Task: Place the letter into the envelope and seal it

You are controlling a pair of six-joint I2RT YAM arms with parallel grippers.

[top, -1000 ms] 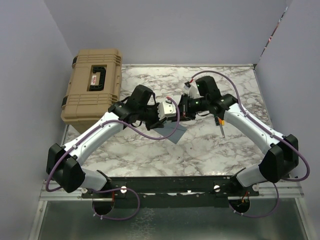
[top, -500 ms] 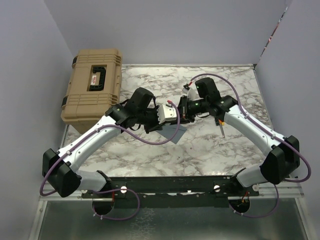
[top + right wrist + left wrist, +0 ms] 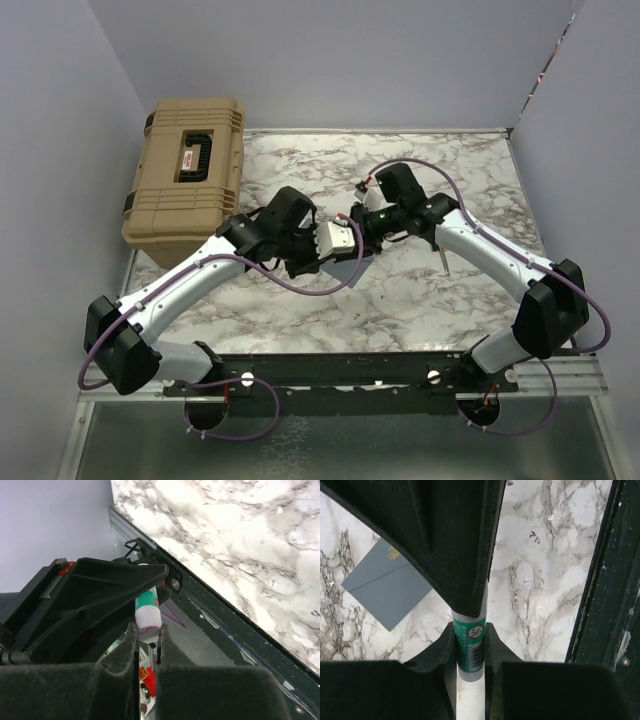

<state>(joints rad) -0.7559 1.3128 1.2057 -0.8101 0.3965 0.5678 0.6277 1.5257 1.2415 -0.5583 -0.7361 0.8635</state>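
Observation:
A glue stick (image 3: pixel 470 645) with a green label and a white end is held between both grippers above the middle of the table. My left gripper (image 3: pixel 470 632) is shut on its labelled body. My right gripper (image 3: pixel 148 629) is shut on its white end (image 3: pixel 148 616), tip to tip with the left gripper (image 3: pixel 335 240). The right gripper (image 3: pixel 360 220) comes in from the right. The slate blue-grey envelope (image 3: pixel 385 587) lies flat on the marble just beneath them, also in the top view (image 3: pixel 352 265). The letter is not in view.
A big tan hard case (image 3: pixel 185 178) stands at the table's far left. A small dark thin object (image 3: pixel 441 257) lies right of the grippers. The black rail (image 3: pixel 340 370) runs along the near edge. Walls close in left, back and right.
My right gripper has moved slightly left and stayed with the left gripper at the glue stick. My left gripper has dropped slightly toward the near edge. The envelope has not moved.

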